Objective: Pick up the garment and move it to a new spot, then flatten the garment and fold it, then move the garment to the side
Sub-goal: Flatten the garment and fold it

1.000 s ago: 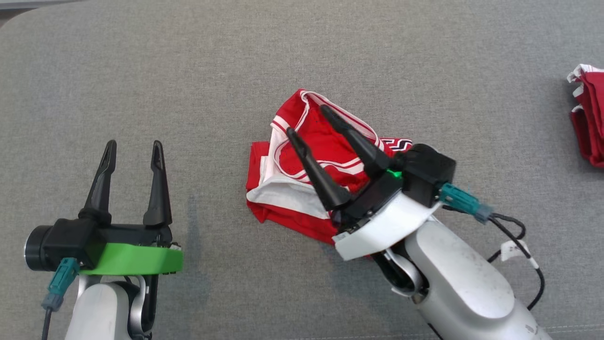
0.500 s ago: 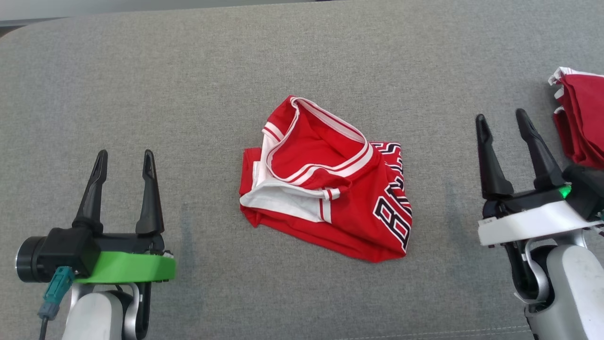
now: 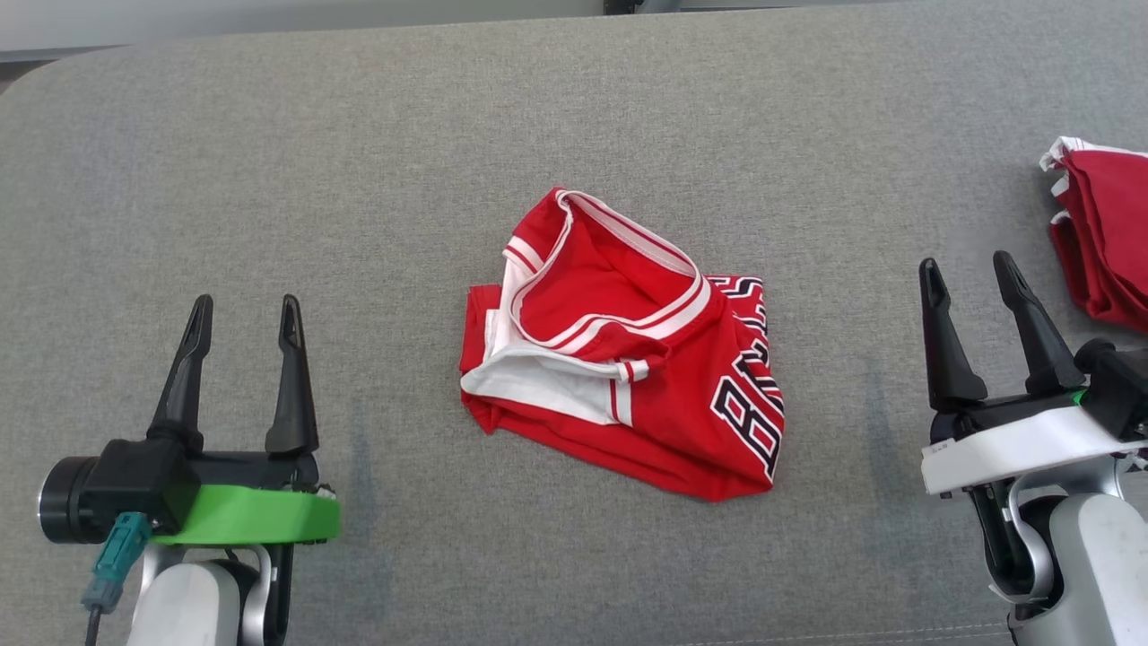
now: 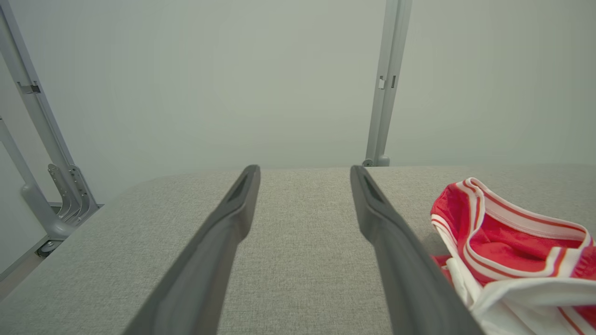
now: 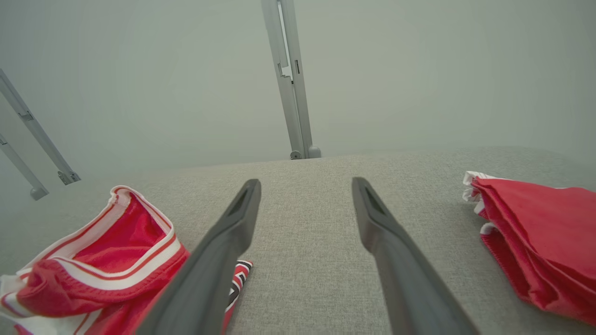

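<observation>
At centre frame, on the grey worktop (image 3: 359, 179), the red garment (image 3: 691, 404) lies crumpled. At the lower corners, left tool (image 3: 245, 305) and right tool (image 3: 966, 262) stand parted and empty. Judged light, limp, prone to bunching; grip the white-striped band (image 3: 632, 231).

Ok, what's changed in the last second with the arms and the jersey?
The right gripper, open above the red jersey a second ago, has pulled away to the robot's right and sits open, clear of it. The jersey lies crumpled, held by nothing. The left gripper stayed open in place; the folded red garment is unmoved.
</observation>
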Robot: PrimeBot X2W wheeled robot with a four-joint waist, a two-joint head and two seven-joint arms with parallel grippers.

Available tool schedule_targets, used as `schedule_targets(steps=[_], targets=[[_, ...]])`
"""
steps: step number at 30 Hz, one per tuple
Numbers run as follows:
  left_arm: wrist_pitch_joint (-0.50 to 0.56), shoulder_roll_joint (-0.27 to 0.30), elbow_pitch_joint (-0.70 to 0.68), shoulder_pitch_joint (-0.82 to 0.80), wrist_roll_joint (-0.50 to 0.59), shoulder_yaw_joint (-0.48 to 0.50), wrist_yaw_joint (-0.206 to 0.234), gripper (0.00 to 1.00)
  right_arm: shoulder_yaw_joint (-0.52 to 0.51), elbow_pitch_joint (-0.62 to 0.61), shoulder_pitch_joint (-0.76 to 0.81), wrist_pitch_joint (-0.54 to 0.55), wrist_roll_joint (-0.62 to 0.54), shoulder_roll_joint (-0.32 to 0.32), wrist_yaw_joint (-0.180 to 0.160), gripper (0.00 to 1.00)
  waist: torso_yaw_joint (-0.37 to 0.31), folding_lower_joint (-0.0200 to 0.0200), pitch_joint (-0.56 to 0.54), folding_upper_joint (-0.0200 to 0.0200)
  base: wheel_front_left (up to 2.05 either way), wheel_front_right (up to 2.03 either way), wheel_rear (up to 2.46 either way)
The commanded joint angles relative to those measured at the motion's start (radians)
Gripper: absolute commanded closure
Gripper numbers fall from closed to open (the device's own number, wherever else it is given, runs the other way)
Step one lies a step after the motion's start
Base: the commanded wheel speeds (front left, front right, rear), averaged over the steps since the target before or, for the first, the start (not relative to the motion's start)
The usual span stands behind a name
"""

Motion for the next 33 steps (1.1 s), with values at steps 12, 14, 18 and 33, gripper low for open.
schedule_targets(steps=[12,14,18,33], targets=[[-0.003,0.006,-0.004,-0.022,-0.005,-0.016,0.002,0.0,0.193,0.123,-0.084,0.008,0.012,-0.014,0.0,1.0,0.018,0.0,0.028,-0.0001,0.0,0.0,0.0],[-0.003,0.003,-0.002,-0.031,-0.006,-0.02,0.0,0.0,0.252,0.155,-0.114,0.001,0.017,-0.007,0.0,1.0,0.025,0.0,0.037,-0.0001,0.0,0.0,0.0],[-0.003,-0.003,0.003,-0.046,-0.011,-0.026,-0.006,0.0,0.373,0.237,-0.179,-0.017,0.036,0.0,0.0,1.0,0.04,0.0,0.055,-0.0001,0.0,0.0,0.0],[-0.003,-0.022,0.009,-0.056,-0.011,-0.012,-0.016,0.0,0.708,0.477,-0.329,-0.07,0.15,0.067,0.0,1.0,0.067,0.0,0.076,-0.0001,0.0,0.0,0.0]])
